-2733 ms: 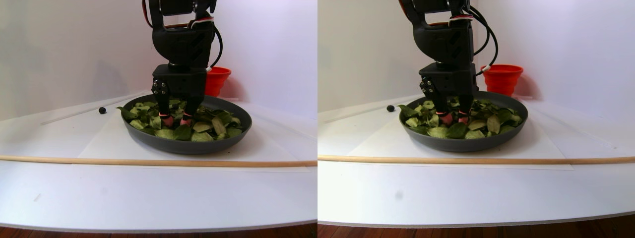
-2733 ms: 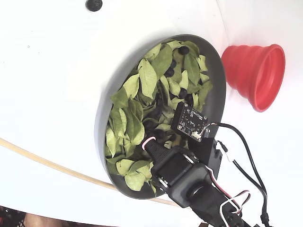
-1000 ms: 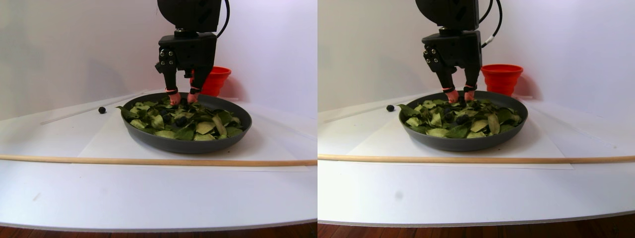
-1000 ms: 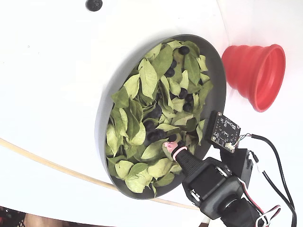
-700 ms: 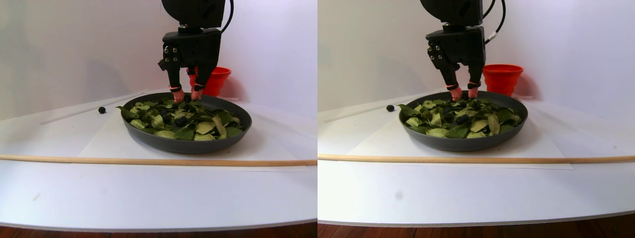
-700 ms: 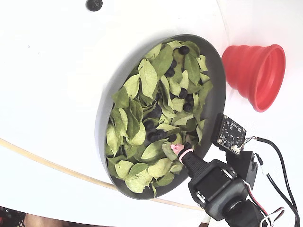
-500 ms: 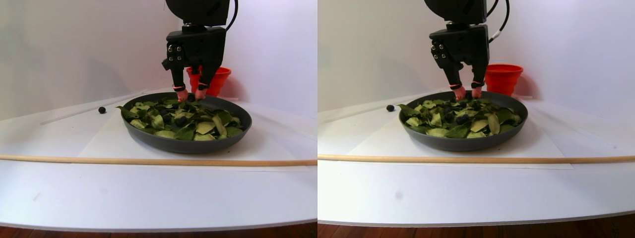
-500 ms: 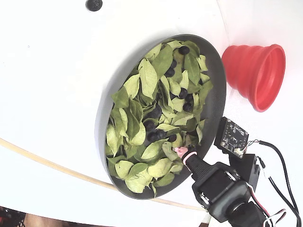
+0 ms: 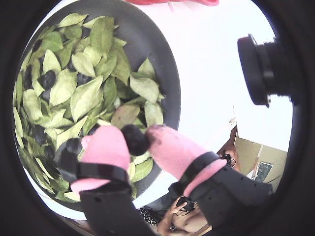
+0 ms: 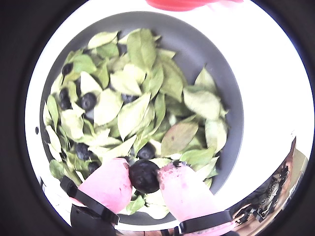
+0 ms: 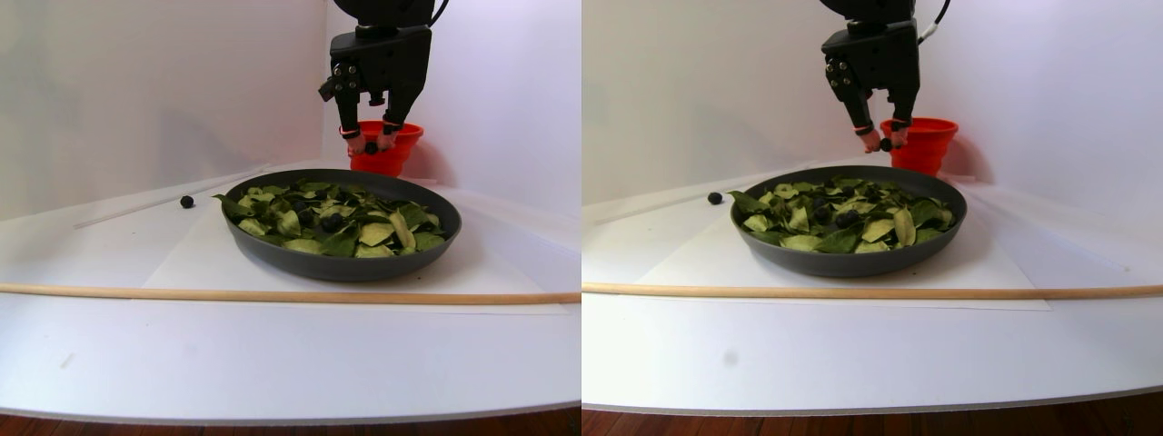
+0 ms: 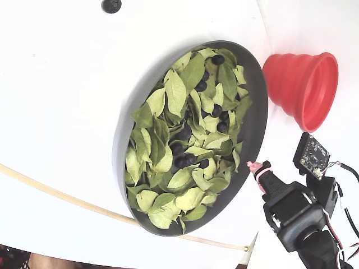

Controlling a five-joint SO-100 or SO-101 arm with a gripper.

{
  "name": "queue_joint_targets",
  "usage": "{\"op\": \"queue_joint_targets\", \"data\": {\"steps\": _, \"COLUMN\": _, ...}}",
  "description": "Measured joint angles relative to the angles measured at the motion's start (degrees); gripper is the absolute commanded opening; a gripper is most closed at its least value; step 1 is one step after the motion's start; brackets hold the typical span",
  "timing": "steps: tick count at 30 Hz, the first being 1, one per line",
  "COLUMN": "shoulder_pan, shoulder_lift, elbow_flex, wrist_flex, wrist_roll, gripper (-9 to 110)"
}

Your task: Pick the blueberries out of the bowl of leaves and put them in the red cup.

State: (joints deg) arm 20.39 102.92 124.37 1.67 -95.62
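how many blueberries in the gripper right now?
1: one blueberry pinched between the pink fingertips, held clear of the leaves, near the red cup. More in the bowl, some maybe hidden.

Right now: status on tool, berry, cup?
Tool shut on blueberry, lifted past bowl rim. Red cup upright, nothing blocking it. More berries among the leaves.

2 wrist fisheyes looking down, low front stereo pair, overhead fixed
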Motion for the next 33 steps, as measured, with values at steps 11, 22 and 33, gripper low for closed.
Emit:
{"op": "queue_joint_targets", "data": {"steps": 11, "shoulder_pan": 1.23, "shoulder_lift": -0.44, "elbow_flex": -5.89, "wrist_flex": 0.00, "wrist_roll": 0.00, "gripper": 10}}
{"op": "queue_joint_targets", "data": {"steps": 22, "shoulder_pan": 2.02, "shoulder_lift": -3.52, "elbow_flex": -11.25, "wrist_flex": 0.00, "wrist_roll": 0.00, "gripper": 10}}
{"op": "queue_joint_targets", "data": {"steps": 33, "shoulder_pan": 2.64, "shoulder_lift": -8.79, "elbow_flex": -19.78, "wrist_flex": -1.23, "wrist_roll": 0.00, "gripper": 10}}
